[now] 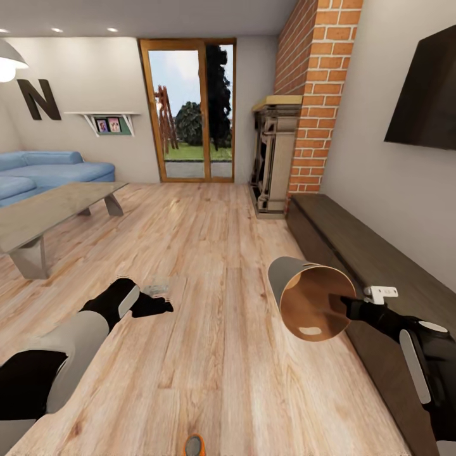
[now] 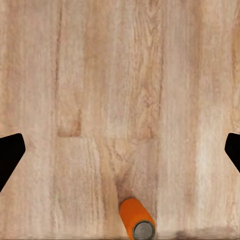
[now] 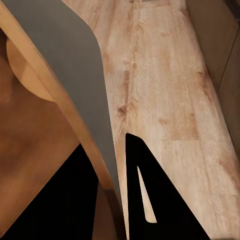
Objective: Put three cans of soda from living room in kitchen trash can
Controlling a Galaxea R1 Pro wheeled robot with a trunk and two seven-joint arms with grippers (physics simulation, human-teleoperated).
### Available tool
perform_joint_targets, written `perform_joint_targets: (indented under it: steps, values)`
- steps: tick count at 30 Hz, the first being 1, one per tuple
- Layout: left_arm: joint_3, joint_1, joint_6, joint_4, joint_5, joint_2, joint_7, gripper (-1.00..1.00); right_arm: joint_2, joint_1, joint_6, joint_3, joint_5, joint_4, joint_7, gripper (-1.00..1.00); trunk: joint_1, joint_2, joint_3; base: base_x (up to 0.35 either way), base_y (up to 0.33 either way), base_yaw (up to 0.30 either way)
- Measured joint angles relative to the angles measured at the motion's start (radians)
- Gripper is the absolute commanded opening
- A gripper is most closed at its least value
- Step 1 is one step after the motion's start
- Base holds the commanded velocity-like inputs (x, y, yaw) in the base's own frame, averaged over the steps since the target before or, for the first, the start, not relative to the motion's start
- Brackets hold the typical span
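Grey tapered tash can [image 1: 310,297] — brown inside; oval cut-out

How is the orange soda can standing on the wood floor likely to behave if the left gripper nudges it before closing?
The orange soda can stands upright on the smooth wood floor, so a nudge would probably tip it over. It looks small and rigid, likely light, and may skid away. The left gripper hangs open above it; closing across the can's round sides seems safest.
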Motion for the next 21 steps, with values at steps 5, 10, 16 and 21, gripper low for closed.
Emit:
perform_joint_targets:
  steps: [5,10,16,21]
  values:
    - [-0.016,0.043,0.0,0.001,0.0,-0.008,0.004,1.0,-0.003,0.0,0.002,-0.002,0.001,-0.001,-0.001,-1.0,0.019,-0.035,-0.023,0.0,0.0,0.0]
    - [-0.02,0.049,0.0,0.004,-0.001,-0.05,0.005,1.0,-0.002,0.0,0.003,-0.001,0.001,-0.001,-0.001,-1.0,0.038,-0.07,-0.047,0.0,0.0,0.0]
    - [-0.033,0.05,0.0,0.005,-0.002,-0.063,0.004,1.0,0.0,0.0,0.002,-0.001,0.001,-0.001,-0.002,-1.0,0.061,-0.112,-0.075,0.0,0.0,0.0]
    - [-0.036,0.05,0.0,0.005,-0.001,-0.071,0.005,1.0,0.0,0.0,0.002,-0.001,0.001,-0.001,-0.003,-1.0,0.081,-0.147,-0.099,0.0,0.0,0.0]
